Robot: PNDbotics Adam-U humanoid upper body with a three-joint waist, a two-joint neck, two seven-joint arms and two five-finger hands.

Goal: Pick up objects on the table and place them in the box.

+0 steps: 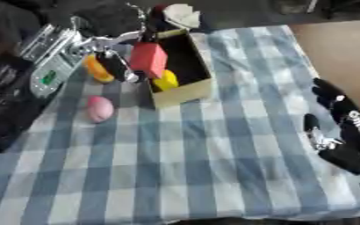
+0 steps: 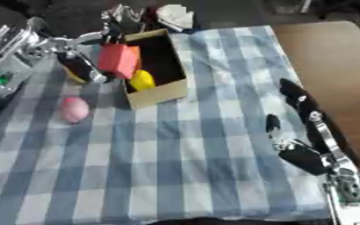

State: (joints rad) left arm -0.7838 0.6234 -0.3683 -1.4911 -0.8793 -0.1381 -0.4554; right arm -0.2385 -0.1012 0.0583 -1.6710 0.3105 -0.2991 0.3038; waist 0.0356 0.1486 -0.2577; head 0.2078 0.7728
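Note:
An open cardboard box (image 1: 185, 93) stands at the back middle of the checked cloth, with a yellow object (image 1: 166, 81) inside near its front wall. A red block (image 1: 149, 59) hangs tilted over the box's left wall. My left hand (image 1: 117, 67), reaching in from the upper left, has its dark fingers curled against the block's left side. An orange-yellow object (image 1: 98, 70) lies just left of that hand, partly hidden by it. A pink egg-shaped object (image 1: 100, 108) lies on the cloth, left of and nearer than the box. My right hand (image 2: 304, 154) hovers open at the right edge, fingers up.
A blue and white checked cloth (image 1: 198, 167) covers the table. A white crumpled thing (image 1: 182, 15) sits beyond the box at the far edge. My dark left forearm reaches in along the left side, and a bare brown surface (image 1: 340, 44) shows at the upper right.

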